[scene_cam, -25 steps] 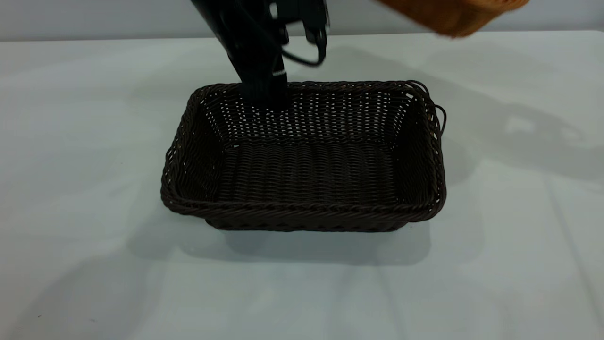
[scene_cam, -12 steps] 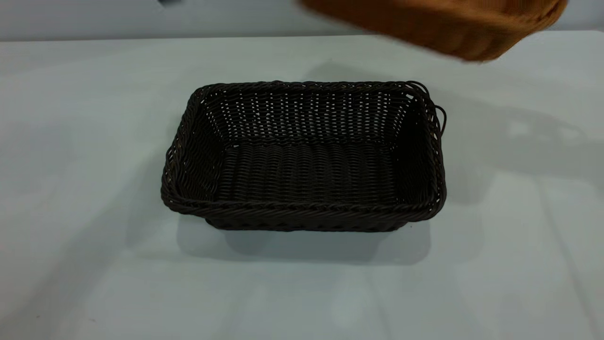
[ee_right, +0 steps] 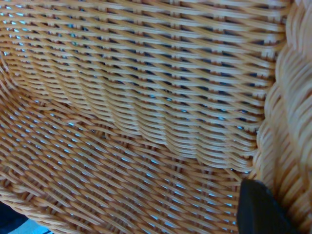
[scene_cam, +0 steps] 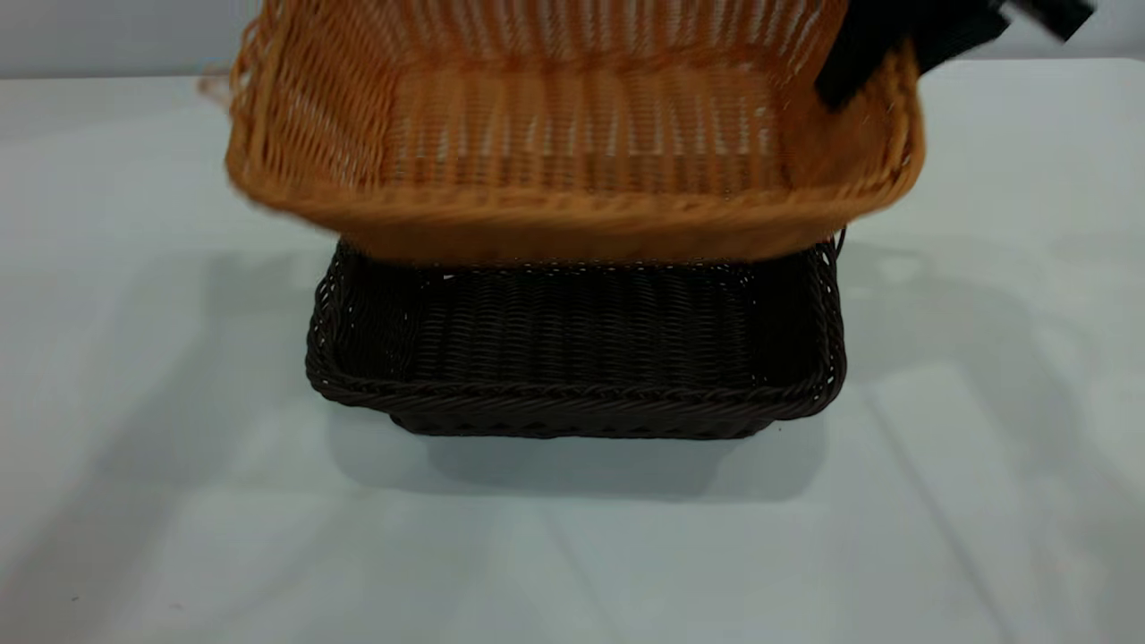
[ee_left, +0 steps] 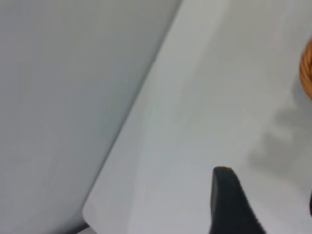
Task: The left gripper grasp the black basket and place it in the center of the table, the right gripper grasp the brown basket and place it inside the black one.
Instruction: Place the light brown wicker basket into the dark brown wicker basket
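You had the black basket already set at the middle of the table, while the right gripper, clamped on the brown basket at its right rim, held it above the black one, not yet inside.

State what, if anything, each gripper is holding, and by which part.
The right gripper holds the brown basket by its right-hand rim, above the black basket. The left gripper holds nothing.
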Controlling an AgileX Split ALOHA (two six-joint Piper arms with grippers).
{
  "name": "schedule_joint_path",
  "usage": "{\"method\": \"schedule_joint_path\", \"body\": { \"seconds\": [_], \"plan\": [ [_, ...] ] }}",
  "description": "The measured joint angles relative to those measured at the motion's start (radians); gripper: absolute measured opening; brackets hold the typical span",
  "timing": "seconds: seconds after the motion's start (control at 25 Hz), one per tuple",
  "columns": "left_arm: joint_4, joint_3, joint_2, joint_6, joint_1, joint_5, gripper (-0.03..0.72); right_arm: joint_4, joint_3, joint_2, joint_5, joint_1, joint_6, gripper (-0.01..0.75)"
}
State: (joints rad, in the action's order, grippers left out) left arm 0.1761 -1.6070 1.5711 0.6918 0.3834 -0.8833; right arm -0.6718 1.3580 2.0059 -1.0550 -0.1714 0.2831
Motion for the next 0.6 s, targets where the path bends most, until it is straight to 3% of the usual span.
{"method": "schedule_joint_path", "body": {
  "seconds": [0.28,0.6],
  "plan": [
    [0.000,0.001,-0.054,-0.001,0.000,-0.013,0.279,-0.012,0.001,0.126,0.040,-0.005,-0.009,0.080],
    [-0.001,0.001,-0.054,-0.002,0.000,-0.022,0.273,-0.055,0.003,0.185,0.008,-0.007,0.039,0.082]
  ]
}}
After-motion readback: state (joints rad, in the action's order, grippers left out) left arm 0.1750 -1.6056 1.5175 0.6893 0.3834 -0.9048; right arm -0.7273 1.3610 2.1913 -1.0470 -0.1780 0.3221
